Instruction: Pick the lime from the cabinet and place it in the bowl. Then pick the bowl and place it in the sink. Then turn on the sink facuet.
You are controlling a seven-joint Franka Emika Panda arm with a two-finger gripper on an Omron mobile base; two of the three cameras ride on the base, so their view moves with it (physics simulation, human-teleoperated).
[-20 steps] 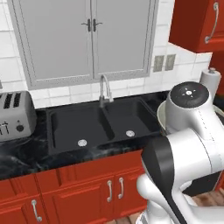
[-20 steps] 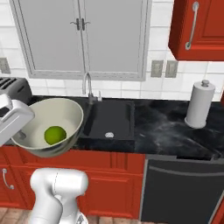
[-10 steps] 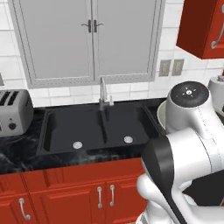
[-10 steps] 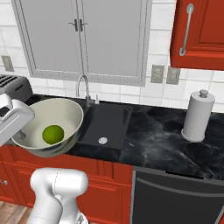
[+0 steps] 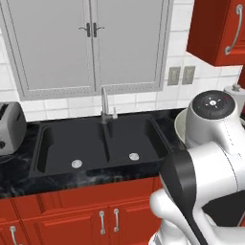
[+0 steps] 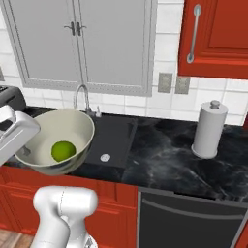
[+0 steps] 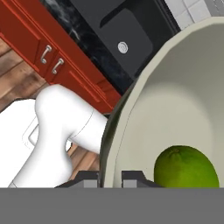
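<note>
- A toaster [image 5: 10, 128] sits at the counter's left edge.
- The black two-basin sink [image 5: 100, 146] lies beside it, the faucet [image 5: 104, 104] upright at its back rim.
- The bowl [image 6: 55, 140] hangs tilted near the sink's right basin, the lime [image 6: 63, 150] inside.
- The gripper [image 7: 110, 177] is clamped on the bowl's rim.
- A paper towel roll [image 6: 209, 129] stands far right.

The black marbled counter [image 6: 164, 155] carries a white paper towel roll [image 6: 209, 128] standing upright at the right and a toaster [image 5: 10, 128] at the left. The black sink [image 5: 103, 146] is set into it.
</note>
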